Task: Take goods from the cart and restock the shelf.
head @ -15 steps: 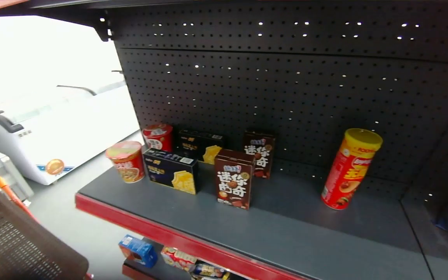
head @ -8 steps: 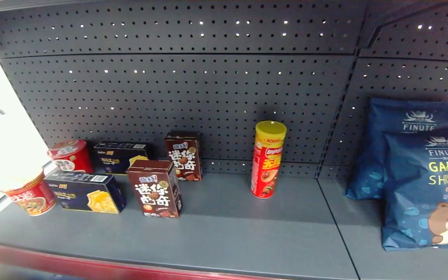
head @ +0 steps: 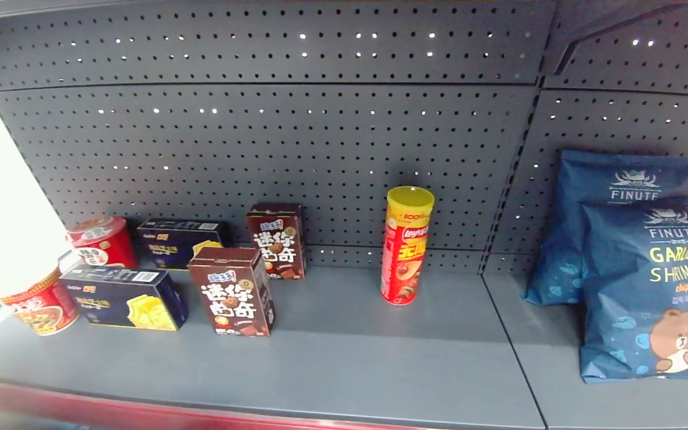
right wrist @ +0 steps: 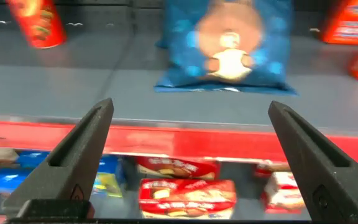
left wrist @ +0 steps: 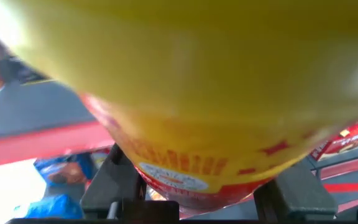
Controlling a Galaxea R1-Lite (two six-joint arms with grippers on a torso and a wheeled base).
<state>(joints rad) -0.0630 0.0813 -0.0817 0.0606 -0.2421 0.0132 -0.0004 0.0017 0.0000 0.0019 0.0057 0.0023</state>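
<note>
Chip can in hand, facing the shelf.
My left gripper [left wrist: 201, 186] is clamped on what looks, this close and blurred, like a yellow-lidded chip can [left wrist: 185, 74], held across its red body, I'd guess to set it upright. Its twin [head: 405, 245] stands at the back of the shelf [head: 344, 364], bare deck in front. My right gripper [right wrist: 191, 155] hangs spread, empty.

A shop is being shown. Snack boxes [head: 230, 298], a crisp can [head: 405, 251] and chip bags [head: 648, 298] are being displayed on a pegboard-backed shelf [head: 350, 364], more packets [right wrist: 185, 196] below it.
</note>
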